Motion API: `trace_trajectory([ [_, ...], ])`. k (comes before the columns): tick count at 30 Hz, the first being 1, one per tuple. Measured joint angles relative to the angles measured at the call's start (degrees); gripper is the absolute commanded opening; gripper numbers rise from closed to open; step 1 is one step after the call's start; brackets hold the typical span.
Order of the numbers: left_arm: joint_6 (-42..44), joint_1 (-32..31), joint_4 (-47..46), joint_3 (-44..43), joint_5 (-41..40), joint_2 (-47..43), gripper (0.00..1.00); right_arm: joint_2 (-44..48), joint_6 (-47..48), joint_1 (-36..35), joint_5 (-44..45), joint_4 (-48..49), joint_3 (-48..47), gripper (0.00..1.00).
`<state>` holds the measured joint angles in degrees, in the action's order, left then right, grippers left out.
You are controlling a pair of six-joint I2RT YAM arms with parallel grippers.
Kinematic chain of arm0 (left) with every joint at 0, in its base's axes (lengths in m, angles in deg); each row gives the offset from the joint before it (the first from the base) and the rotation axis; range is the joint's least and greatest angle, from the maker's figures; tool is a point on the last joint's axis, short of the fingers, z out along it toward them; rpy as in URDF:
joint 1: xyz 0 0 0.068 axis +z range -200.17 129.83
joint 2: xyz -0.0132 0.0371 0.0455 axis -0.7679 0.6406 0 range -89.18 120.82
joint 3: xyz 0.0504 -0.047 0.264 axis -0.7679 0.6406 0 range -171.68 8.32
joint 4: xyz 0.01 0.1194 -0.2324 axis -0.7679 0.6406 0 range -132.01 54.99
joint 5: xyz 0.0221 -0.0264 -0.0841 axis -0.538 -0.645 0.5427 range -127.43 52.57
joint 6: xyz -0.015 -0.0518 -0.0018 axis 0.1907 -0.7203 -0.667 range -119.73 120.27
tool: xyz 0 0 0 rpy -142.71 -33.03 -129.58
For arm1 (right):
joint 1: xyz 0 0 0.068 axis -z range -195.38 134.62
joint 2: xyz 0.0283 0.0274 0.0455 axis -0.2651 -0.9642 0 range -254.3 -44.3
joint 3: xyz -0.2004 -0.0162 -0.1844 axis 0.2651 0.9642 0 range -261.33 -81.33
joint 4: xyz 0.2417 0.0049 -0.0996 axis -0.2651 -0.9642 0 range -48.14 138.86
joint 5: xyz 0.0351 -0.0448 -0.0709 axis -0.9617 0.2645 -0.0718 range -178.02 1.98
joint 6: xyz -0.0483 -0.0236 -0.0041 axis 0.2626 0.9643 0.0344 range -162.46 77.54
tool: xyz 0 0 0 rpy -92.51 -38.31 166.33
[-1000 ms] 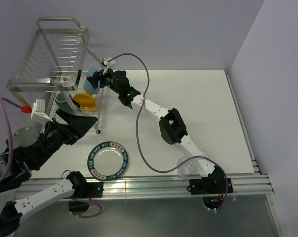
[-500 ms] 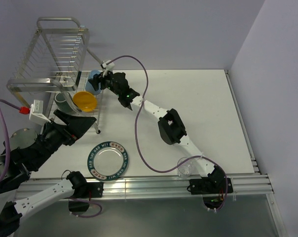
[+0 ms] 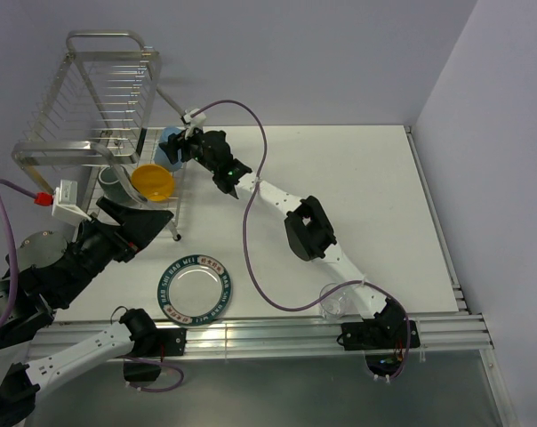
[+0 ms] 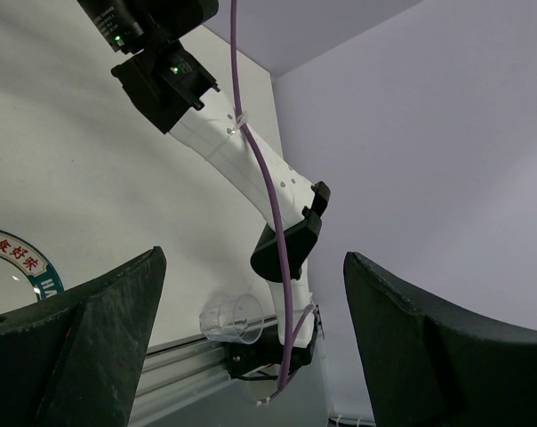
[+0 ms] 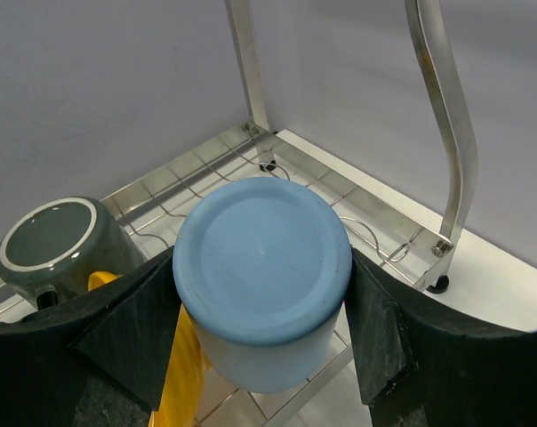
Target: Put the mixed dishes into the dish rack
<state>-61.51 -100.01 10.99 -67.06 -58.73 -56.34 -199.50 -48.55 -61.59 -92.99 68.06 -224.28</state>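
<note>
Between right jaws, light blue cup (image 5: 261, 276), clamped both sides, over dish rack (image 5: 436, 98) lower tier, left jaws spread, empty

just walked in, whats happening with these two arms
The right gripper grips the light blue cup, bottom up, at the lower shelf of the dish rack, beside the dark mug and orange bowl already there. The left gripper hangs open and empty near the rack. The plate and clear glass sit on the table, not yet loaded.
</note>
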Motion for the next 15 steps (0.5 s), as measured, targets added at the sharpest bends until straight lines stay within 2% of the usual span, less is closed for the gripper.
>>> trace_trajectory([
  [2, 0.0, 0.0, 0.0, 0.0, 0.0, 0.0, 0.88, 0.0, 0.0, 0.0, 0.0, 0.0, 0.0, 0.23],
  [4, 0.0, 0.0, 0.0, 0.0, 0.0, 0.0, 0.88, 0.0, 0.0, 0.0, 0.0, 0.0, 0.0, 0.25],
  [8, 0.0, 0.0, 0.0, 0.0, 0.0, 0.0, 0.88, 0.0, 0.0, 0.0, 0.0, 0.0, 0.0, 0.41],
  [15, 0.0, 0.0, 0.5, 0.0, -0.1, 0.0, 0.88, 0.0, 0.0, 0.0, 0.0, 0.0, 0.0, 0.54],
])
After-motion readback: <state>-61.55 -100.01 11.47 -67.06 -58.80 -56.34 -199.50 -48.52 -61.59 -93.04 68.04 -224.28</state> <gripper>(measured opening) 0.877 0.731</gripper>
